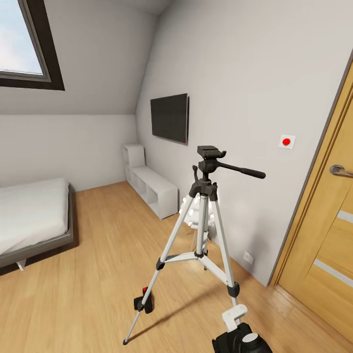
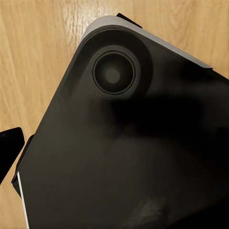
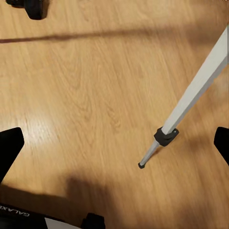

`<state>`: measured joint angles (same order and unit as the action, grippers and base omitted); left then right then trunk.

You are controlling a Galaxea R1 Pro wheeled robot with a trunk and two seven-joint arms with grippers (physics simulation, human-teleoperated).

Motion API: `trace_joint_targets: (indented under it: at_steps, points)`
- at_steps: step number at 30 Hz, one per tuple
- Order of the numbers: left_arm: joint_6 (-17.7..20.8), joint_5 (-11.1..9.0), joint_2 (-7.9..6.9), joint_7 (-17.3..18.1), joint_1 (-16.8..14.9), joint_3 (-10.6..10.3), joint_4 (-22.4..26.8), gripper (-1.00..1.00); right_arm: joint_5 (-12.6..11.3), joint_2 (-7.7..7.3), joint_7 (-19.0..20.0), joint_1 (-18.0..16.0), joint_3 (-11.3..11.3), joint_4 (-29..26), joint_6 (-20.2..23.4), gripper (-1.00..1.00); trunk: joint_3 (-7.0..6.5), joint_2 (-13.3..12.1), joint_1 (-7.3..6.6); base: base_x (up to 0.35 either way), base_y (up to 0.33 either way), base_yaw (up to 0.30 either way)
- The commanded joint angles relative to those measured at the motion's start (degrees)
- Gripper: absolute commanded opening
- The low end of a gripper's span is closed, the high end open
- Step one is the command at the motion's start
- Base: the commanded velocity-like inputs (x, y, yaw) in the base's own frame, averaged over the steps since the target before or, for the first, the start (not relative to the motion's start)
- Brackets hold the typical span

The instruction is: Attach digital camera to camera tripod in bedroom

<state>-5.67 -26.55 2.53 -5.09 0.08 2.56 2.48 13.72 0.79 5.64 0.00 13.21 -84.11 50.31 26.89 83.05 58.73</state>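
Note:
The camera tripod (image 1: 206,215) stands on the wood floor in the middle of the head view, with silver legs and a dark pan head (image 1: 211,156) whose handle points right. The digital camera (image 1: 143,300), small and black with a red button, lies on the floor right behind the tripod's front left leg. In the right wrist view my right gripper (image 3: 114,143) is open above the floor, one tripod leg (image 3: 191,95) slants past it, and the camera (image 3: 31,7) sits at the frame's edge. My left gripper (image 2: 114,143) hangs open over the robot's dark body (image 2: 124,143).
A low grey bed (image 1: 34,220) stands at the left and white cube shelves (image 1: 149,189) along the far wall under a dark screen (image 1: 169,117). A white petal lamp (image 1: 192,211) is behind the tripod. A wooden door (image 1: 328,245) is at the right.

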Motion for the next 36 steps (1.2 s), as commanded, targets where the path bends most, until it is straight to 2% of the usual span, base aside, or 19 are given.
trace_joint_targets:
  at_steps: [1, 11, 12, 16, 17, 18, 28, 34, 35, 36]
  points:
    - [-0.1, 0.1, 0.02, -0.2, 0.0, 0.2, 0.1, 1.0, 0.6, 0.0, 0.6, 0.0, 0.0, -0.2, 0.2, 1.0, 0.04, 0.0, 0.0, 0.0, 0.0, 0.0]
    - [-0.1, 0.2, 0.02, -0.2, 0.0, 0.2, 0.1, 1.0, 0.7, -0.06, 0.6, 0.0, -0.1, -1.5, 0.3, 1.0, 0.04, 0.0, 0.0, 0.0, 0.0, 0.0]
    - [-0.1, 0.1, 0.02, -0.2, 0.0, 0.3, 0.1, 1.0, 0.7, 0.25, 0.6, -2.9, -0.2, -5.9, 3.4, 1.0, 0.04, 0.0, 0.0, 0.0, 0.0, 0.0]
    - [-0.1, 0.1, 0.02, -0.2, 0.0, 0.3, 0.1, 1.0, 0.6, 0.46, 0.6, -6.4, -0.2, -6.0, 6.4, 1.0, 0.04, 0.0, 0.0, 0.0, 0.0, 0.0]
    - [0.0, 0.1, 0.02, -0.2, 0.0, 0.3, 0.1, 1.0, 0.4, 0.59, 0.7, -9.1, -0.2, -6.0, 8.9, 1.0, 0.04, 0.0, 0.0, 0.0, 0.0, 0.0]
    - [0.0, 0.1, 0.02, -0.2, 0.0, 0.3, 0.1, 1.0, 0.4, 0.65, 0.7, -10.0, -0.2, -6.0, 9.7, 1.0, 0.04, 0.0, 0.0, 0.0, 0.0, 0.0]
    - [0.0, 0.1, 0.01, -0.2, 0.0, 0.2, 0.0, 1.0, 0.0, 3.4, 1.0, -24.0, -0.3, -5.9, 9.7, 1.0, 0.04, 0.0, 0.0, 0.0, 0.0, 0.0]
    - [0.0, 0.2, -0.05, -0.2, 0.0, 0.2, 0.1, 1.0, 0.1, 4.01, 1.0, -31.7, -0.5, -5.9, 9.7, 1.0, 0.04, 0.0, 0.0, 0.0, 0.0, 0.0]
    - [0.0, 0.2, -0.04, -0.2, 0.0, 0.1, 0.1, 1.0, 0.2, 4.01, 1.0, -35.1, -0.9, -5.9, 9.7, 1.0, 0.04, 0.0, 0.0, 0.0, 0.0, 0.0]
    - [0.0, 0.2, -0.04, -0.2, 0.0, 0.1, 0.1, 1.0, 0.2, 4.0, 1.0, -35.7, -1.2, -5.9, 9.7, 1.0, 0.04, 0.0, 0.0, 0.0, 0.0, 0.0]
